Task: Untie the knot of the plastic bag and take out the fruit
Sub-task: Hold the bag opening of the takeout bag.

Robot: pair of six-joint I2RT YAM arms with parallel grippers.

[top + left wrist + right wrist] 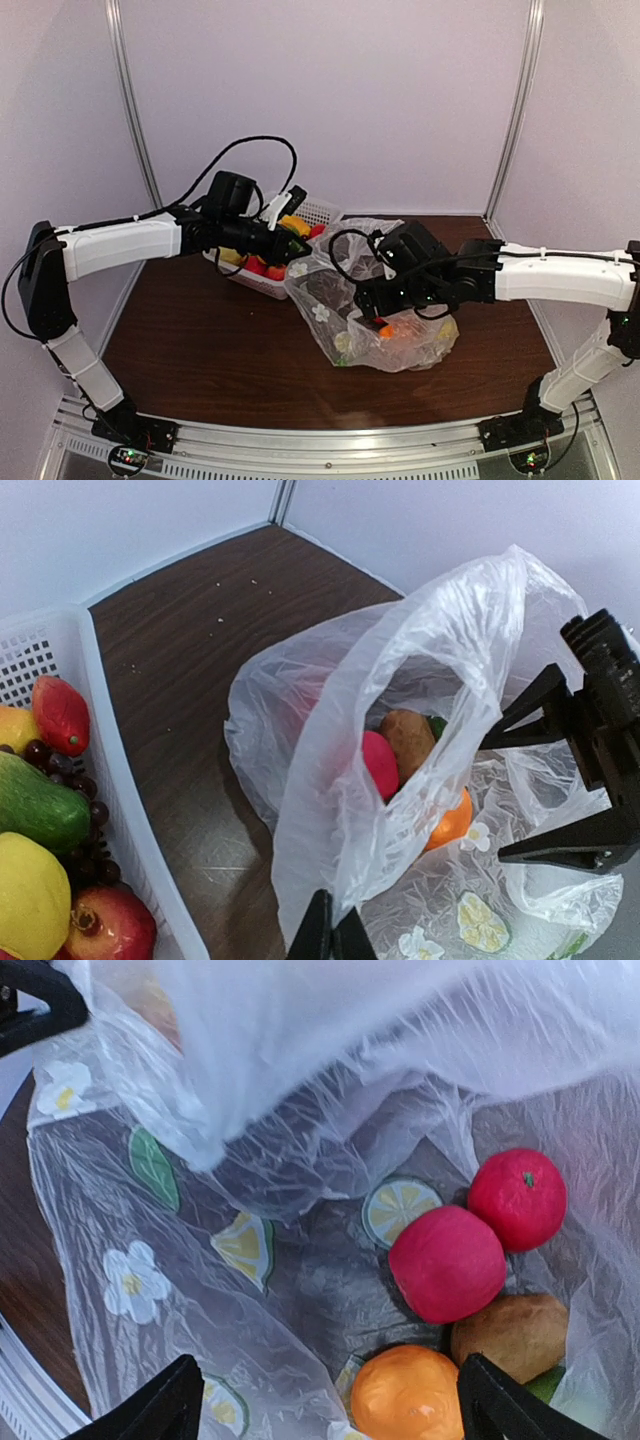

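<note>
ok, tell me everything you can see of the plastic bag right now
Thin, clear, crinkly plastic bag printed with white flowers and citrus slices, slumped on the dark wooden table beside the white lattice basket. Its mouth gapes open; no knot visible. The left hand pinches a raised fold of film; the open right hand sits at the mouth. Inside are toy fruits: two red, one orange, one brown.

My left arm (120, 245) and right arm (565, 278) wear white shells over black joints, with thin black cables (265, 138) looping off them. The left gripper (330, 942) and right gripper (335, 1405) are matte black and angular.
</note>
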